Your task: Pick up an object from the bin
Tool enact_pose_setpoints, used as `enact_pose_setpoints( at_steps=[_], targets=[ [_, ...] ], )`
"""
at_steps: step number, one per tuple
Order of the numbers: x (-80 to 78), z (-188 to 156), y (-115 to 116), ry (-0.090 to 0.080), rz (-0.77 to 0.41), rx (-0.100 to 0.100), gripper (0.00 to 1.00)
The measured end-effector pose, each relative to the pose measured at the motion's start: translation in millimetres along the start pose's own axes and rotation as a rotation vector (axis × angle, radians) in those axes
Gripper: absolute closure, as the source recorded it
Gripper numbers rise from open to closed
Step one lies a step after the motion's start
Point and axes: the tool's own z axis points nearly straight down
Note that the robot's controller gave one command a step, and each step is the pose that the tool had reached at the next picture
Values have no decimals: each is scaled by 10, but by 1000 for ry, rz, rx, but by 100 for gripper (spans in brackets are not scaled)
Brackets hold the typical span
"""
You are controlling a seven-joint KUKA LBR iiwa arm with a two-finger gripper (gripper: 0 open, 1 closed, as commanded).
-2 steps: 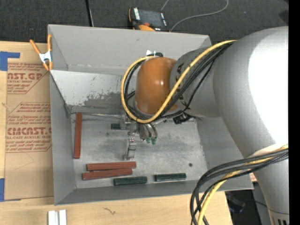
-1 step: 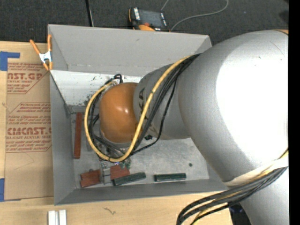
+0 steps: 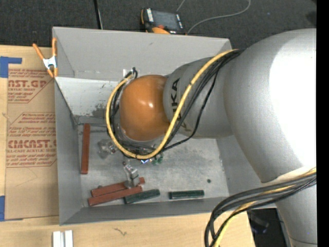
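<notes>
Hand (image 3: 131, 173): above middle of bin
Opening: cannot tell, wide or narrow
Nearby: dark green bar (image 3: 141, 195)

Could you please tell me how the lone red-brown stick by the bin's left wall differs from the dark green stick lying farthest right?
The red-brown stick is rust-coloured; the dark green stick is almost black. The red-brown stick runs up and down the picture beside the left wall, the dark green stick crosswise near the bottom wall. The red-brown stick looks longer than the green one. Both are slim, straight and lie flat.
</notes>
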Motion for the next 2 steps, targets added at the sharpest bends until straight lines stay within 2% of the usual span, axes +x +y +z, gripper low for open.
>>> enact_pose_setpoints(
  at_steps=[1,2],
  targets=[
    [706,-137,-196,8,-20,-1,0],
    [707,128,-105,-1,-6,0,0]
  ],
)
